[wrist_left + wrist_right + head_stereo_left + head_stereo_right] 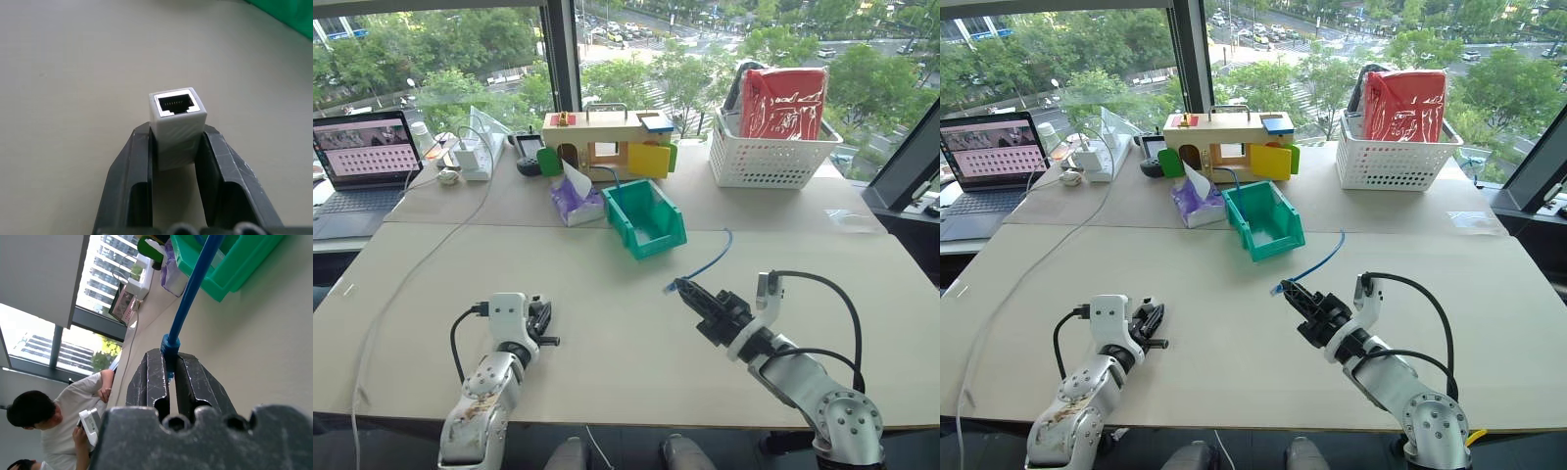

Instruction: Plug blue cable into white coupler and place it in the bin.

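Fingers of the left gripper (177, 147) clamp the white coupler (176, 119); right gripper (171, 377) pinches the blue cable (710, 260); bare tabletop (607, 313) lies between them, the bin (645, 219) well beyond.

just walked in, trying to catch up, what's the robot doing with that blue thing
The robot is about to join two parts. Its right gripper is shut on one end of the blue cable, holding it up off the table. Its left gripper is clamped on the white coupler, socket facing outward. The two parts are apart, nothing plugged in yet. The green bin sits farther back on the table.
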Tool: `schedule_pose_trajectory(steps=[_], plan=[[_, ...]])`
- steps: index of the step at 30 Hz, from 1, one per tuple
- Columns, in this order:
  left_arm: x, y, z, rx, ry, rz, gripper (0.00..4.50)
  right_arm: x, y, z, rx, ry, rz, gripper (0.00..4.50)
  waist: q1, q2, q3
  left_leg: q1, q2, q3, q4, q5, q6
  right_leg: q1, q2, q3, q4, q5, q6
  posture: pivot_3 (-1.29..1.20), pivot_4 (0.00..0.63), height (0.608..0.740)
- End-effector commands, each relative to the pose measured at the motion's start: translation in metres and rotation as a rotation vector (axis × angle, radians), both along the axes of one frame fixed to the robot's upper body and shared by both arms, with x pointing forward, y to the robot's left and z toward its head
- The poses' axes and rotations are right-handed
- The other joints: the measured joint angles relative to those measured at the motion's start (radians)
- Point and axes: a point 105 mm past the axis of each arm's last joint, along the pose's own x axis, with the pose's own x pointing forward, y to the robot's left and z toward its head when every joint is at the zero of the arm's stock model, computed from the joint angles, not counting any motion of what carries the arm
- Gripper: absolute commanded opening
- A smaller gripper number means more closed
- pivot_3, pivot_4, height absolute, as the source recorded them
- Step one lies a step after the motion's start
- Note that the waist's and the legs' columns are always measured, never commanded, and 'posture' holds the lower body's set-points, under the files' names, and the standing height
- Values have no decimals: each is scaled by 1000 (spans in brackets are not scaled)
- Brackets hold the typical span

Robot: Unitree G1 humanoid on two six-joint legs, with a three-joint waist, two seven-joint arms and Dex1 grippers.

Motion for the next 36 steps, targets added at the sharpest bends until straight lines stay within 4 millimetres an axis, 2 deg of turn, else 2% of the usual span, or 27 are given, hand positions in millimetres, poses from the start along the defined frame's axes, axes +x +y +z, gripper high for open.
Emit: schedule_pose_trajectory(steps=[1, 5, 10, 13, 16, 19, 25, 30, 33, 36], plan=[[7, -3, 10, 54, -40, -221, 735, -2, -5, 12, 10, -46, -30, 0, 0, 0, 0, 0, 0, 0, 0, 0, 0, 0, 0, 0, 0, 0, 0, 0, 150, 729], [18, -19, 26, 121, -87, -483, 735, -3, -8, 12, 14, -45, -58, 0, 2, 0, 0, -1, 0, 0, 0, 0, 0, 0, 0, -1, 0, 0, 0, 0, 150, 729], [17, -66, 39, 114, -106, -811, 735, -2, -12, 10, -9, -39, -112, 0, 2, 0, 0, -2, 0, 0, 0, 0, 0, 0, -1, 0, -1, 1, -2, 0, 150, 729], [14, -90, 41, 66, -93, -923, 735, -2, -13, 9, -29, -35, -133, 0, -3, 0, 0, -2, 0, 0, 0, 0, 0, -1, -1, 0, -1, 3, -4, 0, 150, 729], [7, -119, 32, 114, -56, -1063, 735, -4, -11, 13, -76, -70, -140, 0, -2, 0, 0, -2, 0, 0, 0, 0, 0, -1, 0, 0, 0, 3, -4, 0, 150, 729], [5, -136, 26, 148, -31, -1114, 735, -6, -7, 15, -97, -89, -138, 0, -4, 0, 0, -1, 0, 0, 0, 0, 0, 0, 0, 0, 0, 1, -2, 0, 150, 729], [-12, -153, 7, 269, 33, -1239, 735, -9, -6, 10, -114, -73, -140, 0, -3, 0, 0, -1, 0, 0, 0, 0, 0, 0, 0, 0, 0, 0, 0, 0, 150, 729], [-7, -156, -1, 315, 99, -1196, 735, -18, -2, 1, -188, -45, -80, 0, 0, 0, 0, -1, -1, -1, 0, 0, 0, 0, 0, 0, 0, 0, 0, 0, 150, 729], [-2, -154, -6, 294, 181, -1132, 735, -25, -3, -4, -169, -7, -68, 0, 3, 0, 0, -1, -1, -1, 0, 0, 0, 1, -1, 0, 0, -1, 2, 0, 150, 729], [-8, -156, -8, 264, 224, -1146, 735, -29, -4, -9, -160, 21, -62, 0, 2, 0, 0, 0, -1, -1, 1, 0, 0, 2, -1, 0, 0, -1, 2, 0, 150, 729]])
